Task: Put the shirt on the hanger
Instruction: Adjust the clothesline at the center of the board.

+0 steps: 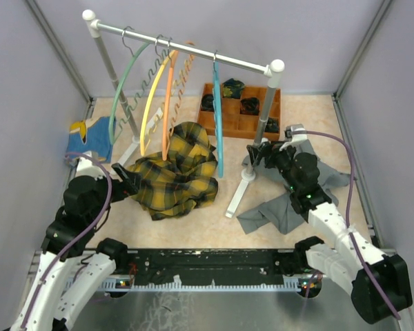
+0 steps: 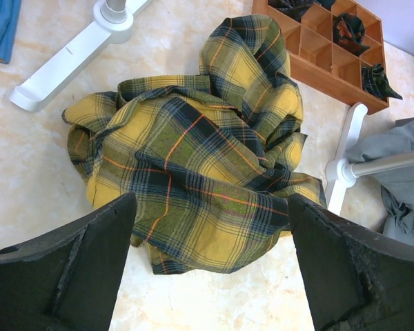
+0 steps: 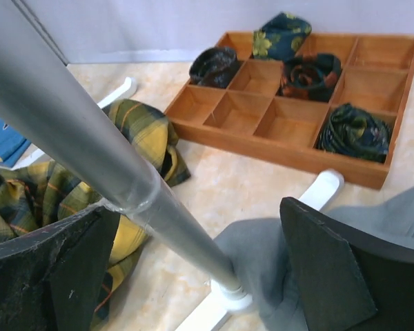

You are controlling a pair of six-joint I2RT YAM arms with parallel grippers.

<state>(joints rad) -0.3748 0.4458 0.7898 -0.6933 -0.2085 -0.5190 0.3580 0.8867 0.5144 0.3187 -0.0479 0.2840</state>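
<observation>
The yellow and black plaid shirt point(image 1: 176, 172) lies crumpled on the table under the rack; it also shows in the left wrist view point(image 2: 200, 158) and the right wrist view point(image 3: 55, 186). The light blue hanger point(image 1: 217, 124) hangs edge-on from the rail, right of the shirt, and is empty. My left gripper point(image 1: 127, 181) is open and empty just left of the shirt's near edge; in its wrist view point(image 2: 210, 276) the jaws stand wide apart in front of the cloth. My right gripper point(image 1: 262, 153) is open and empty beside the rack's right pole point(image 3: 90, 145), which passes between its fingers.
A green hanger point(image 1: 124, 89), a yellow hanger point(image 1: 152, 96) and an orange hanger point(image 1: 169, 96) hang on the rail point(image 1: 186, 49). A grey garment point(image 1: 290, 200) lies under my right arm. A wooden tray point(image 1: 238, 127) stands at the back, a blue cloth point(image 1: 86, 138) at the left.
</observation>
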